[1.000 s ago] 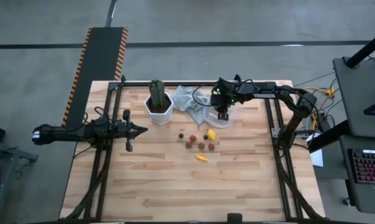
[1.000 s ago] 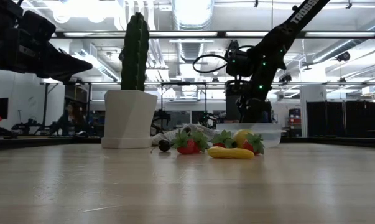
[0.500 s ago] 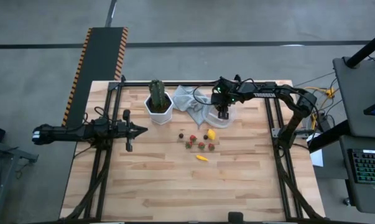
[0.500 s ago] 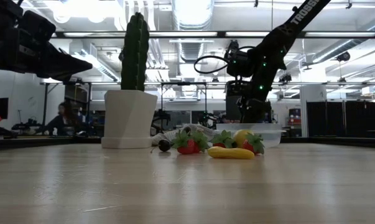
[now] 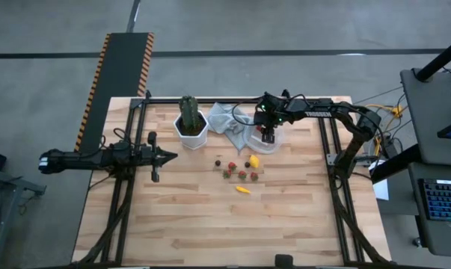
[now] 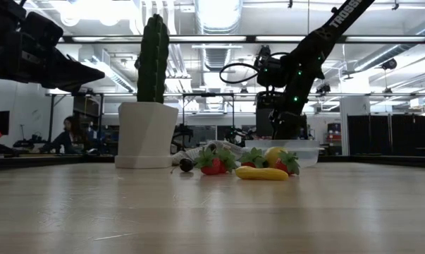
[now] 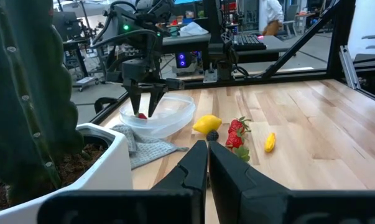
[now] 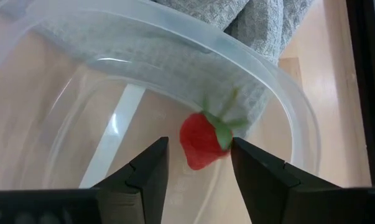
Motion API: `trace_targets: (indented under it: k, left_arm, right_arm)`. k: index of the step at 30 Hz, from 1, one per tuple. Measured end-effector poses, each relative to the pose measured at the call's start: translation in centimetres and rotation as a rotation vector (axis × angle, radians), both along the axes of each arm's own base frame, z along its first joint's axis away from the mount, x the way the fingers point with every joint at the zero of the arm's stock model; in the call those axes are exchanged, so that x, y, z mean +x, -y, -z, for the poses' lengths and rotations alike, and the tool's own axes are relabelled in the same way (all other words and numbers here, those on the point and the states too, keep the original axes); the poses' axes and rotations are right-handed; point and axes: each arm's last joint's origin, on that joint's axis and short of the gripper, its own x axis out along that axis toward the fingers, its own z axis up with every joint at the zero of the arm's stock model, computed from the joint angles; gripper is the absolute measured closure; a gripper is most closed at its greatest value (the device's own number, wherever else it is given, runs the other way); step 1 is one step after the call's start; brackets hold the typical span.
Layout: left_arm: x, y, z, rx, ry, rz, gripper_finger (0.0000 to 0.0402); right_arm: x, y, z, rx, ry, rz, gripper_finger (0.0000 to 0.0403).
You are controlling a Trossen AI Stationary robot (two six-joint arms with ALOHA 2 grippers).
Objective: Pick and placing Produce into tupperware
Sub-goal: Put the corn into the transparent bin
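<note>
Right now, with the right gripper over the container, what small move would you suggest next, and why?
Probably lift the right gripper straight up out of the tupperware. Its fingers are apart, and the strawberry lies loose between them on the container floor, so the drop looks done. More produce waits on the table.

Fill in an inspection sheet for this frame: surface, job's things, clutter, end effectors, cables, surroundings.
Surface: wooden table, bare planks in front.
Job's things: one strawberry lies in the clear tupperware; a lemon, strawberries and a small yellow piece wait on the table.
Clutter: cactus in white pot; grey cloth beside the tupperware.
End effectors: right end effector open over the tupperware; left end effector shut, parked at the left.
Cables: black cable loop on the right arm.
Surroundings: person at a far desk.
</note>
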Motion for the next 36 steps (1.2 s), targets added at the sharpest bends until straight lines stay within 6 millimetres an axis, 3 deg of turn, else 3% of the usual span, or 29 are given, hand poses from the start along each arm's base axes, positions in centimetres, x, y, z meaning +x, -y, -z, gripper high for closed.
trace_targets:
  k: [10, 16, 26, 36]
  left_arm:
    - [0.0, 0.0, 0.0, 0.000, 0.000, 0.000, 0.0402]
    - [0.0, 0.0, 0.0, 0.000, 0.000, 0.000, 0.0402]
    - [0.0, 0.0, 0.0, 0.000, 0.000, 0.000, 0.0402]
    - [0.0, 0.0, 0.0, 0.000, 0.000, 0.000, 0.0402]
  right_arm:
    - [0.0, 0.0, -0.1, 0.001, 0.004, 0.006, 0.0237]
    - [-0.3, -0.2, -1.7, -0.036, 0.037, 0.004, 0.0238]
    - [-1.5, -1.1, -8.9, -0.101, 0.238, 0.041, 0.0243]
    - [-5.9, -5.0, -15.6, 0.015, 0.584, -0.026, 0.0251]
